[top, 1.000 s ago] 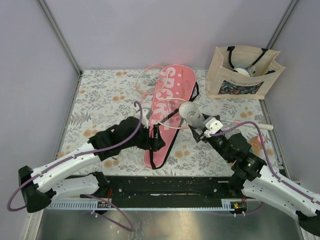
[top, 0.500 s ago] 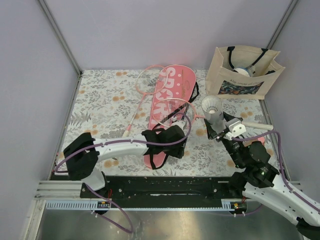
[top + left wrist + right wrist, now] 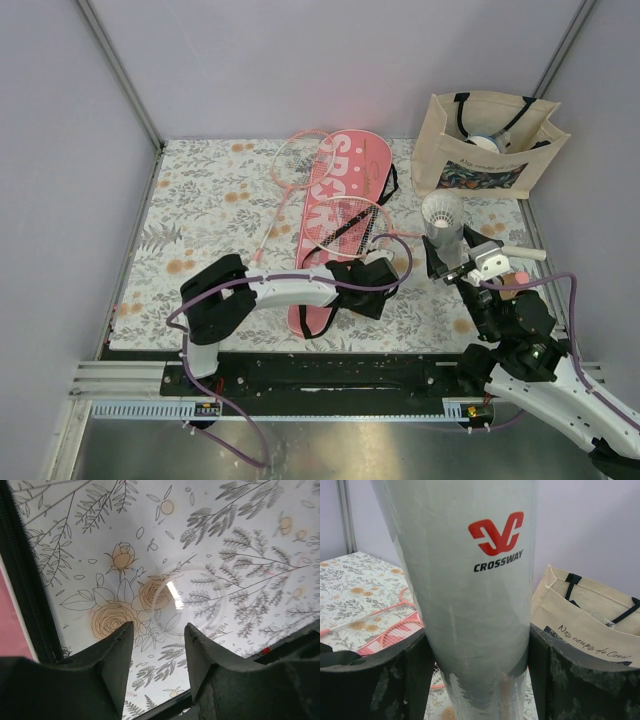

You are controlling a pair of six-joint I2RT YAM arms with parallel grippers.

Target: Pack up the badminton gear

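My right gripper (image 3: 448,262) is shut on the white tube (image 3: 443,218) and holds it upright above the table's right side. In the right wrist view the tube (image 3: 470,580), lettered "CROSSWAY", fills the gap between my fingers (image 3: 415,680). The pink "SPORT" cover (image 3: 335,215) lies mid-table, one pink racket (image 3: 352,222) on it, the other (image 3: 298,165) at its far left. My left gripper (image 3: 380,292) is open and empty over the cloth just right of the cover's near end. Its jaws (image 3: 159,630) stand apart above a clear round lid (image 3: 189,600); the cover's black zip edge (image 3: 27,585) is at left.
The beige tote bag (image 3: 485,150) stands at the back right, also in the right wrist view (image 3: 590,620). A small peach bottle (image 3: 518,282) lies near the right edge, by the racket's white handle (image 3: 522,252). Walls close in on three sides.
My left arm has swung right across the cover's near end. My right gripper has carried the tube right and turned it upright.
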